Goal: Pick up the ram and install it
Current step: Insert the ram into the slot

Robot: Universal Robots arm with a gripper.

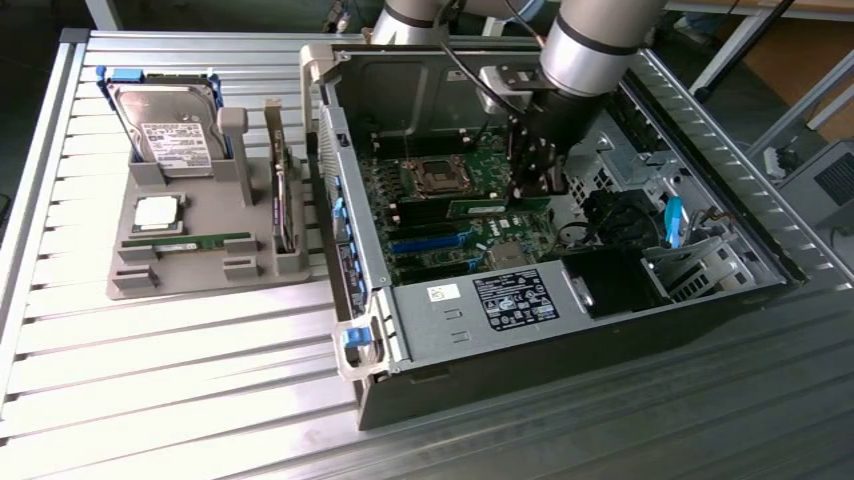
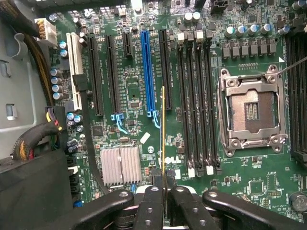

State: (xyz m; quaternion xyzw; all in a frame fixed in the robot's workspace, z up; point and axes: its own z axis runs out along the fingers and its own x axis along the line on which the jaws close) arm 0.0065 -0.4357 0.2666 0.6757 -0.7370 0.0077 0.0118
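My gripper (image 1: 538, 192) hangs inside the open computer case (image 1: 400, 330), above the motherboard (image 1: 467, 235). It is shut on the ram (image 1: 487, 207), a thin green stick that juts out toward the exterior view's left. In the wrist view the ram (image 2: 163, 129) is seen edge-on, a thin line running out from between the black fingers (image 2: 152, 201) of the gripper (image 2: 164, 189). It hovers over the board between the blue slot (image 2: 149, 72) and the row of long black memory slots (image 2: 196, 105). It stands clear of any slot.
A grey holder tray (image 1: 200, 270) at the exterior view's left carries a second ram stick (image 1: 187, 243), a silver processor (image 1: 158, 210), a hard drive (image 1: 167, 125) and an upright dark card (image 1: 280, 200). The open processor socket (image 2: 252, 110) and a small heatsink (image 2: 121, 165) flank the slots.
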